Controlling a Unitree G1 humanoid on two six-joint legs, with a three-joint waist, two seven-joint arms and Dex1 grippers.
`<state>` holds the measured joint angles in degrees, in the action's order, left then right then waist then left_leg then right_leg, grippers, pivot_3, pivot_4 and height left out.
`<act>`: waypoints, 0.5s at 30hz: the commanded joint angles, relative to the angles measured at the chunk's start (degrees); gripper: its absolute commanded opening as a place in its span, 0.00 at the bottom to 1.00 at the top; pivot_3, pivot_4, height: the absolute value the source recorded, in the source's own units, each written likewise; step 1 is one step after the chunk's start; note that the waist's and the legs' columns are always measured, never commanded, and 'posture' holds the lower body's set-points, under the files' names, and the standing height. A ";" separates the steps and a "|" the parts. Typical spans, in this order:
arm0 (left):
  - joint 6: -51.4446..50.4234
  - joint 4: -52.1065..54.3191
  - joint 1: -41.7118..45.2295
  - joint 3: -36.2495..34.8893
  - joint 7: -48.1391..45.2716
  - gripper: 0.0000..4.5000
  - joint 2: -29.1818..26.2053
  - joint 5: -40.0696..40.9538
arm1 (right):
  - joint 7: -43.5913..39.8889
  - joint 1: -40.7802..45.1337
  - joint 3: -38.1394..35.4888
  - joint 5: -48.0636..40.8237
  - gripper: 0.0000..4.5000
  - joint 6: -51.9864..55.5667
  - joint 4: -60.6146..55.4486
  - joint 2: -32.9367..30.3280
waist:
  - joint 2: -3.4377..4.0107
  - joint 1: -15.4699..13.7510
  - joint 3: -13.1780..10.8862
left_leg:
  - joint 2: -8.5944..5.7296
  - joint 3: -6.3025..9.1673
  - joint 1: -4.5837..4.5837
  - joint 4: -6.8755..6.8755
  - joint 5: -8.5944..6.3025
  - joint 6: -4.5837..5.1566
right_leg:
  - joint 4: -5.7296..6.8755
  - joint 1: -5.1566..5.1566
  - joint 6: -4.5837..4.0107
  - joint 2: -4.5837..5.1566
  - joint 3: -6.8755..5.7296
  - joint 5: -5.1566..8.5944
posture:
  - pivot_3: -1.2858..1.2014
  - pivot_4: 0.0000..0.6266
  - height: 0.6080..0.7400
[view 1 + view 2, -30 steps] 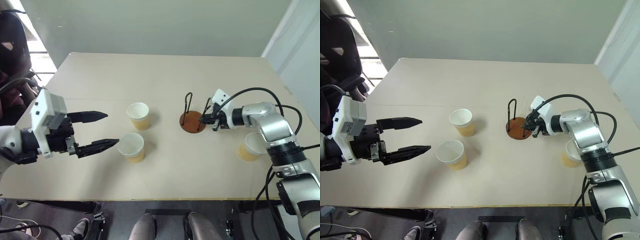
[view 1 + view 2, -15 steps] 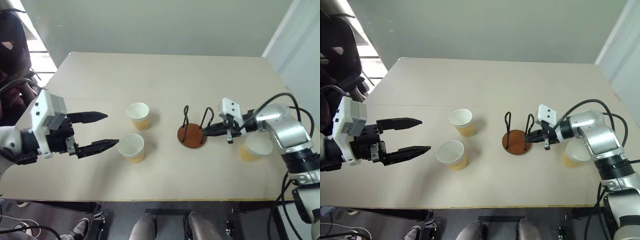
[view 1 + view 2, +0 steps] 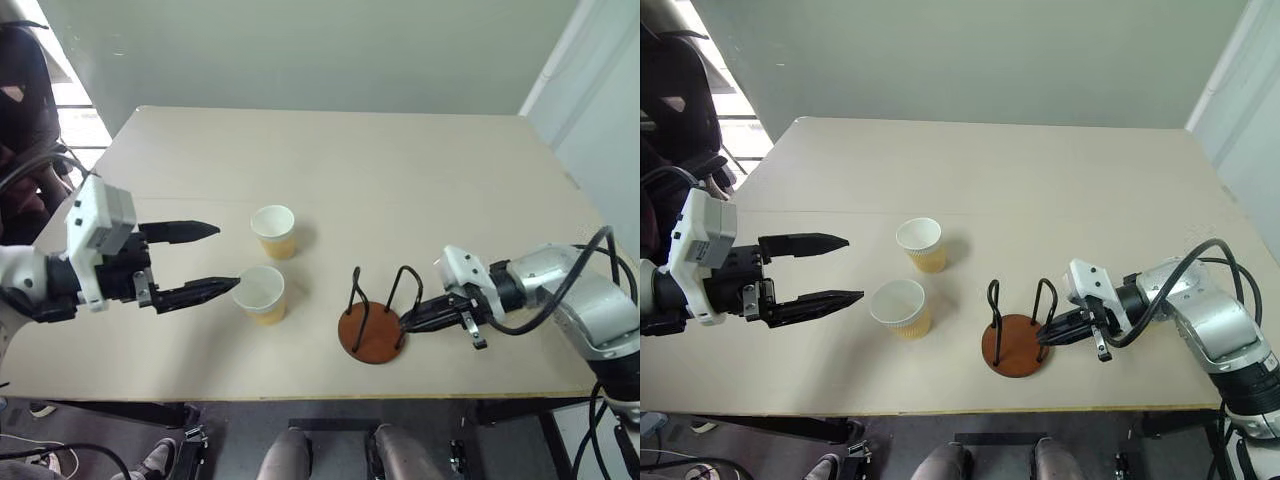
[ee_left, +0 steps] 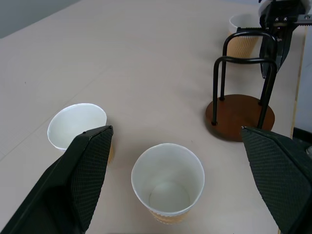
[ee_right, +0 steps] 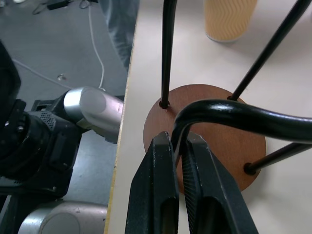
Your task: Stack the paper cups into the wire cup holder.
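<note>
A: Where sits the wire cup holder [image 3: 1015, 335], that round reddish-brown disc with two upright black wire loops?
B: Standing upright on the pale beige desk [image 3: 330, 150], close to its near edge.

A: Held by anything?
B: Yes. Pinched at one wire loop by the right gripper [image 5: 178, 146], its black fingers [image 5: 163, 190] pressed together around the wire from the holder's right side.

A: And the tan-yellow tapered paper cups with white rims?
B: Two upright and open-mouthed, left of the holder: the nearer cup [image 3: 262, 293] well apart from it, the farther cup [image 3: 275, 230] just behind that one. A third cup [image 4: 242, 34] beyond the holder, seen through its loops in the left wrist view.

A: The left gripper [image 3: 208, 259]?
B: Fingers spread wide, empty, hovering farther left of the holder, one fingertip [image 3: 222, 286] right at the nearer cup's rim. Touching or not, cannot tell.
</note>
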<state>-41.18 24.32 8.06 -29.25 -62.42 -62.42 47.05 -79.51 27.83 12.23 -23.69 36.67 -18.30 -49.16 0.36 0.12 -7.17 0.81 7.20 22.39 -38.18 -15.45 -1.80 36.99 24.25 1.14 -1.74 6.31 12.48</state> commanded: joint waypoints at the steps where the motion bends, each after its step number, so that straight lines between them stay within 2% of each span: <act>1: 1.18 -0.55 1.64 0.21 -0.64 1.00 -0.99 -0.32 | 2.09 0.12 -1.60 -0.52 0.01 -0.04 -1.96 -0.40 | -0.01 0.02 0.00 | 0.00 0.00 -0.01 0.00 0.00 0.01 | 0.00 0.00 0.00 0.00 0.00 -0.02 | 0.52 0.24 1.00; 9: 1.49 -1.41 3.00 1.33 -1.48 1.00 -1.10 -0.68 | 3.63 -0.51 -0.95 -0.82 0.01 -0.35 -2.96 -0.40 | -0.01 0.02 0.00 | 0.01 0.00 -0.01 0.00 -0.01 0.02 | 0.00 0.01 -0.02 0.00 0.00 -0.07 | 0.52 0.24 1.00; 15: 1.85 -2.03 3.43 1.75 -1.81 1.00 -1.32 -0.81 | 1.89 -3.06 -1.06 1.29 0.01 -7.30 -2.57 -2.02 | -0.02 -0.06 0.00 | 0.01 0.00 0.00 0.00 -0.02 0.04 | -0.01 0.00 0.00 0.00 0.00 -0.08 | 0.52 0.24 1.00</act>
<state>-40.35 22.28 10.39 -26.86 -63.81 -62.66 46.56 -76.91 24.67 12.25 -22.77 31.75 -19.45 -50.26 0.33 0.05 -7.17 0.82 7.20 22.40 -38.18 -15.47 -1.76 36.96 24.25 1.14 -1.74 6.31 12.40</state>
